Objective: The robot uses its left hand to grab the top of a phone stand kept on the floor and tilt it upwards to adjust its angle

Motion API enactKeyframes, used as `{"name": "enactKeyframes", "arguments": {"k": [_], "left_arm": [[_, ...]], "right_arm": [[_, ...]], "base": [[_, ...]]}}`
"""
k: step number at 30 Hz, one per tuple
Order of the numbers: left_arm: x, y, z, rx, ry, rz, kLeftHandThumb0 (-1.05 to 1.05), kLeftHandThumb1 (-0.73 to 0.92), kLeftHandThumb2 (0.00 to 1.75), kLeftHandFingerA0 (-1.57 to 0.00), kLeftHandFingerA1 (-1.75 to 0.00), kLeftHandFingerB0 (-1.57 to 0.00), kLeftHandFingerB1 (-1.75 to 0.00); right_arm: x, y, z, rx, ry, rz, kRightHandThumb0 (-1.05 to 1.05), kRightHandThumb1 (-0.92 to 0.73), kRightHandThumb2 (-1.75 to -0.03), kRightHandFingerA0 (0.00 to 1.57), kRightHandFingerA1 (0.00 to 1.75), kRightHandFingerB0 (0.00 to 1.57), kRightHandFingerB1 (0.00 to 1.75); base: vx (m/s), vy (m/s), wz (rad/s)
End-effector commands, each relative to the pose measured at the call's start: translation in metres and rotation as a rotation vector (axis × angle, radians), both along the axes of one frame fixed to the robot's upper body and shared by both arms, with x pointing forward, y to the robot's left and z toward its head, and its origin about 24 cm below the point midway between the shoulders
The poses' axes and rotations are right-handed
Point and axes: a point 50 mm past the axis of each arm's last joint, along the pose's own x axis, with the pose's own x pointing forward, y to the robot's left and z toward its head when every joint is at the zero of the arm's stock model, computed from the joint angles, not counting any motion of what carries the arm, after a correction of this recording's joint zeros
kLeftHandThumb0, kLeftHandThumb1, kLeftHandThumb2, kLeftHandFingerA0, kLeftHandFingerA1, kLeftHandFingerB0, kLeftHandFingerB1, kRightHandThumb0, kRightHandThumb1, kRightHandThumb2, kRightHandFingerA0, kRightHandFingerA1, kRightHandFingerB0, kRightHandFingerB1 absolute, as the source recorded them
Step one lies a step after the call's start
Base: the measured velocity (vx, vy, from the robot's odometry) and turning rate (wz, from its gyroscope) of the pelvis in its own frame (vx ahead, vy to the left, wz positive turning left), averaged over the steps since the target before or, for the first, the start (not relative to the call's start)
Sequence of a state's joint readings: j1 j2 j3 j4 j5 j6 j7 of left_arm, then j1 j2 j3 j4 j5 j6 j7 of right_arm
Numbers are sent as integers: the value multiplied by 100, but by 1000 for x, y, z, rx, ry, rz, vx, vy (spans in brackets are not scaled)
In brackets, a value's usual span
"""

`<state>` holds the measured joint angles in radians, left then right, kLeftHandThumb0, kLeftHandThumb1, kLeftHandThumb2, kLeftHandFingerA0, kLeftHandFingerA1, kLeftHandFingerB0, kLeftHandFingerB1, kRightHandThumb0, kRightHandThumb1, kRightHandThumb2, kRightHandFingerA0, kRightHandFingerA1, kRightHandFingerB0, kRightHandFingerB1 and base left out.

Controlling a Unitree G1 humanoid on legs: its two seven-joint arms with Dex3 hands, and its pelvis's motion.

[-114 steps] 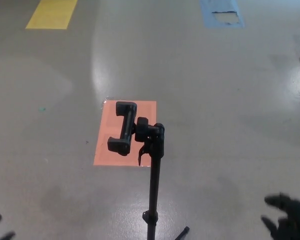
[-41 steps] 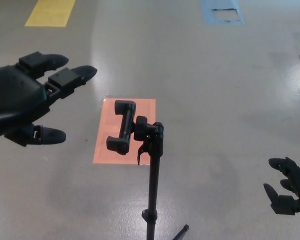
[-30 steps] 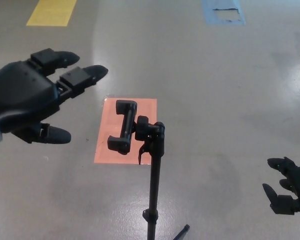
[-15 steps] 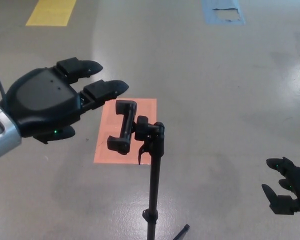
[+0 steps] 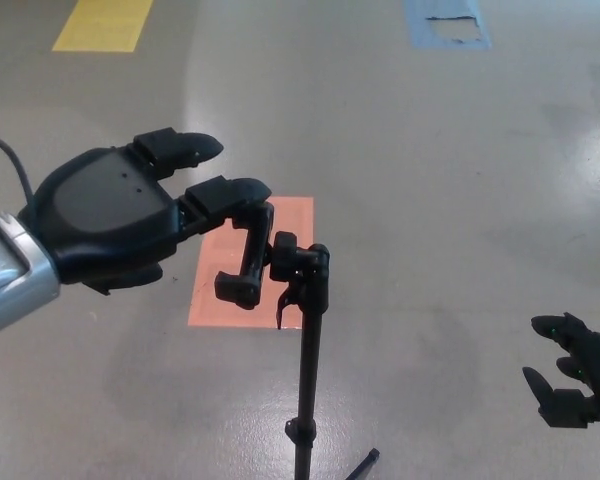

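since the earlier frame the left hand [image 5: 115, 218] has swung right, fingers spread and holding nothing, tips now just over the top of the phone stand [image 5: 255, 257], which stands above the orange floor patch [image 5: 208, 290]. grasp and tilt remain. the right hand [image 5: 572, 384] hangs released, near right.

The left hand [image 5: 130, 215] is matte black with a broad, rounded back, thick blocky fingers [image 5: 225, 190] with rounded tips and a silver metal wrist cuff [image 5: 10, 280]. A thin black cable [image 5: 10, 150] loops behind it. The right hand [image 5: 572, 385] is black too, small green lights on its fingers.
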<state>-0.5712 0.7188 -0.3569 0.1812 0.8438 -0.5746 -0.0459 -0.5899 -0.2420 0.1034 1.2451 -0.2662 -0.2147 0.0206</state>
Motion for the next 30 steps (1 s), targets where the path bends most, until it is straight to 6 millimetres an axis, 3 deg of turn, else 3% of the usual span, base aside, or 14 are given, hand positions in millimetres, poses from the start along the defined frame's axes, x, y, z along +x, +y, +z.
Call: {"name": "enactKeyframes", "arguments": {"k": [1,6,7,8,28,29,30], "left_arm": [[1,1,-2,37,6,24,-15,51,67,-8,-21,-6,-21],[1,0,-1,30,10,24,-17,47,68,-6,-23,-2,-24],[1,0,-2,27,12,27,-14,54,56,-5,-25,-2,-28],[1,0,-3,31,12,30,-15,46,67,-7,-22,-2,-22],[3,2,-10,55,22,55,-30,38,65,-4,-25,0,-22],[3,2,-10,55,24,56,-29,37,65,-4,-25,0,-23],[3,2,-12,55,29,59,-26,43,55,-4,-24,0,-24]], "right_arm": [[1,-6,3,-12,11,-13,-33,-60,-111,0,47,0,46],[2,-6,4,-17,17,-7,-33,-59,-111,0,47,0,46],[3,-5,4,-21,16,-5,-33,-60,-111,0,47,0,47],[3,-5,4,-17,18,-5,-33,-60,-111,1,48,0,46],[5,-5,5,-34,44,17,-32,-60,-111,1,48,1,46],[5,-5,5,-31,45,16,-60,-84,-67,17,32,20,30],[4,-5,5,-27,45,15,-32,-59,-111,1,48,1,46]], "base": [[0,0,0],[0,0,0],[0,0,0],[0,0,0],[0,0,0],[0,0,0],[0,0,0]]}}
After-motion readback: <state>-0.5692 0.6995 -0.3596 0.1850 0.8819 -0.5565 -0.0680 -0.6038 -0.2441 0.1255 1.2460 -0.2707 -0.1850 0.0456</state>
